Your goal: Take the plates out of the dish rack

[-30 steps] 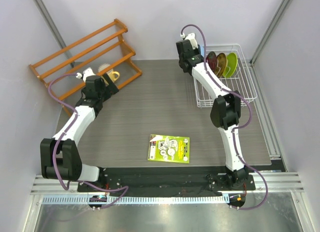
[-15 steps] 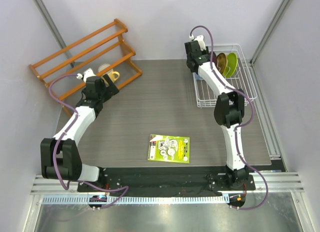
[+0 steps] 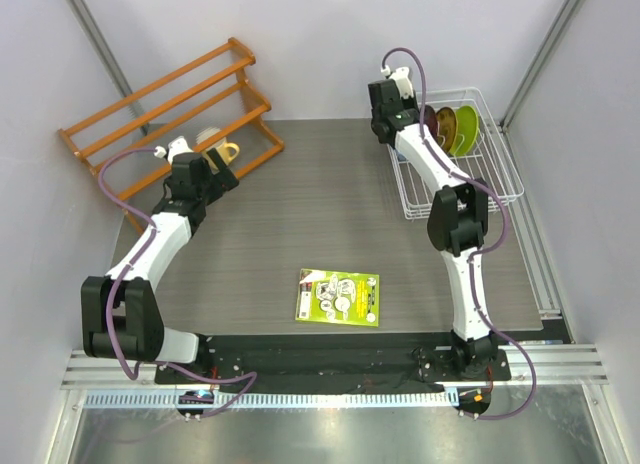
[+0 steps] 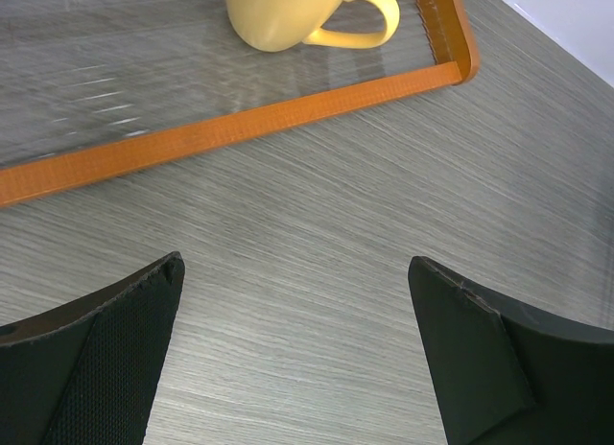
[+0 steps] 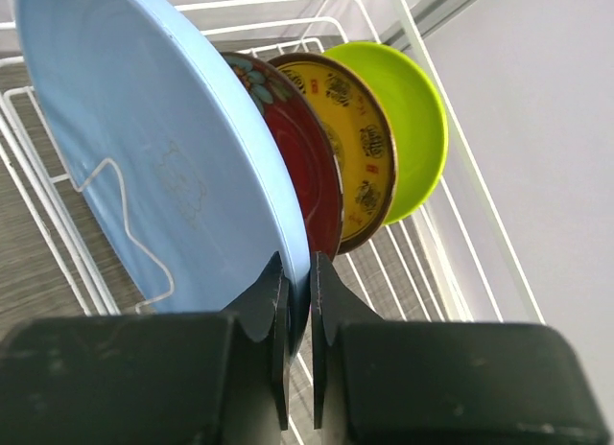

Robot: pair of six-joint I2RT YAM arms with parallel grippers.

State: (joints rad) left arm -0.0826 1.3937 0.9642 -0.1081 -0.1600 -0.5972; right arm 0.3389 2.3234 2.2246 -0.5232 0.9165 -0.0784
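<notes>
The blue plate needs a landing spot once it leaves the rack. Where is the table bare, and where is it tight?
Bare: the table between the orange shelf rack and the dish rack, beyond the booklet. Tight: inside the dish rack, where the plates stand packed at the right gripper.
</notes>
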